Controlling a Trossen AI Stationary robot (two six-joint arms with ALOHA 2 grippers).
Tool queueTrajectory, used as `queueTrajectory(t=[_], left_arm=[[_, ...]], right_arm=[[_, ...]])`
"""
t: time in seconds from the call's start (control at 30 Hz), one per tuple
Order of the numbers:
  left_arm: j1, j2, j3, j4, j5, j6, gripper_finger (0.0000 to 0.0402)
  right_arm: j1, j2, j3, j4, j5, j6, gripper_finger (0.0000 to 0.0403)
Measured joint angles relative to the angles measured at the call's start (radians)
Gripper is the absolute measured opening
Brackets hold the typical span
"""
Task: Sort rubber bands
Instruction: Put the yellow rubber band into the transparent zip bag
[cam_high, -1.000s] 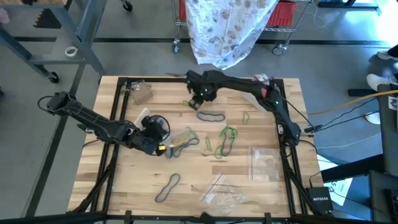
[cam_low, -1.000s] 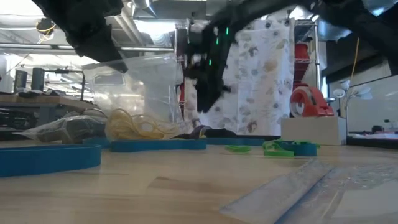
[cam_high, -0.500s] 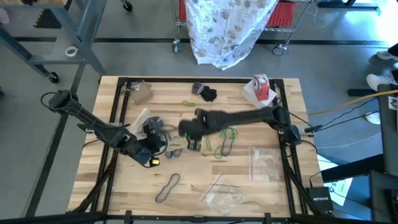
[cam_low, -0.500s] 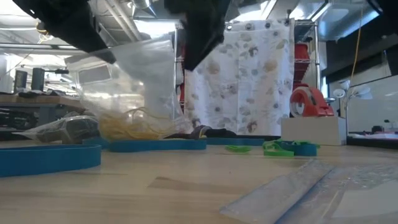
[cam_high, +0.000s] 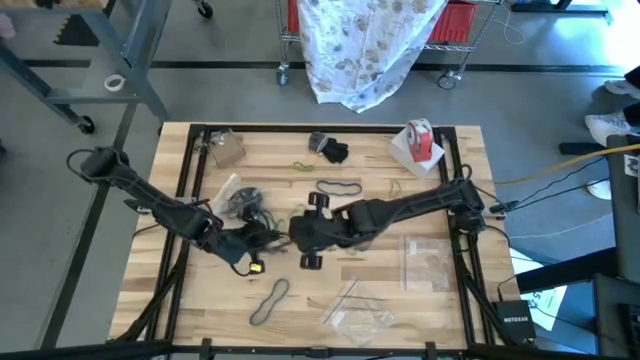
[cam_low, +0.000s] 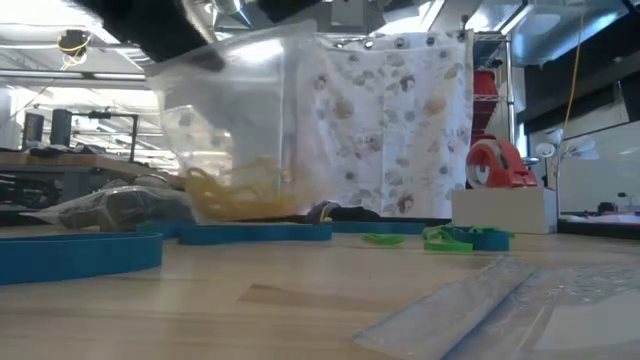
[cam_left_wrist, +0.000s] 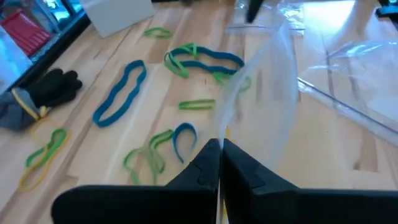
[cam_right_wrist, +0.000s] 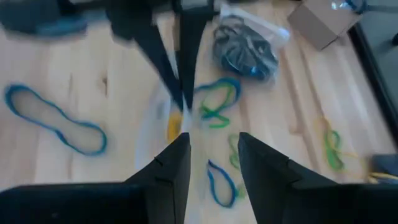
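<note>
Rubber bands lie loose on the wooden table: a blue loop (cam_left_wrist: 118, 93), a teal-and-green pair (cam_left_wrist: 202, 59), green ones (cam_left_wrist: 196, 104) and a dark one (cam_high: 268, 300). My left gripper (cam_left_wrist: 219, 158) (cam_high: 265, 235) is shut on a clear plastic bag (cam_low: 240, 120), with tan bands (cam_low: 235, 195) heaped in its bottom. My right gripper (cam_right_wrist: 211, 162) (cam_high: 292, 235) stands open right beside the bag, fingers pointing at the left gripper's fingers (cam_right_wrist: 180, 62). My left gripper pinches the clear bag's thin upper edge (cam_left_wrist: 225, 127) between its two shut fingers, slanting down from the table's left. The bag hangs below the fingers, upright, its mouth gaping. Whether its bottom (cam_low: 240, 212) touches the table I cannot tell. My right gripper: whether its fingers touch the bag I cannot tell.
A bag of dark bands (cam_right_wrist: 245, 50) lies past the left gripper. A black glove (cam_high: 330, 150), a cardboard box (cam_high: 225, 148) and a tape roll (cam_high: 420, 140) sit along the far edge. Flat clear bags (cam_high: 425, 260) (cam_high: 355, 310) lie near right.
My right gripper has swung from the table's far edge toward the near edge, turning as it came, and now faces the bag at the left gripper. My left gripper has tipped and shifted a little, and the bag has risen and moved with it.
</note>
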Motion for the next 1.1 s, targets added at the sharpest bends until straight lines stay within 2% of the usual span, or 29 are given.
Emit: queueTrajectory(t=[0.2, 0.3, 0.43, 0.6, 0.7, 0.83, 1.0, 1.1], left_arm=[[0.039, 0.022, 0.0, 0.07, 0.0, -0.001, 0.0001], [0.051, 0.021, 0.0, 0.074, 0.0, 0.014, 0.0001], [0.047, 0.021, 0.0, 0.08, 0.025, 0.065, 0.0001], [0.047, 0.021, 0.0, 0.102, 0.027, 0.119, 0.0001], [0.055, 0.021, 0.0, 0.117, 0.028, 0.137, 0.0001], [0.075, 0.021, -0.001, 0.126, 0.029, 0.139, 0.0001], [0.111, 0.021, -0.001, 0.128, 0.048, 0.134, 0.0024], [0.132, 0.021, 0.017, 0.089, 0.151, 0.131, 0.0062]], right_arm=[[-0.02, 0.023, 0.0, -0.041, -0.112, 0.086, 0.0127], [-0.013, 0.022, 0.0, -0.085, -0.092, 0.143, 0.0127], [-0.012, 0.022, 0.0, -0.178, 0.014, 0.219, 0.0127], [-0.014, 0.028, 0.0, -0.161, -0.016, 0.23, 0.0124], [-0.013, 0.049, 0.0, -0.163, -0.039, 0.23, 0.0095], [-0.01, 0.093, 0.001, -0.192, -0.058, 0.233, 0.0015], [0.001, 0.112, 0.0, -0.193, -0.059, 0.26, 0.0006], [0.014, 0.112, 0.0, -0.226, -0.04, 0.312, 0.0003]])
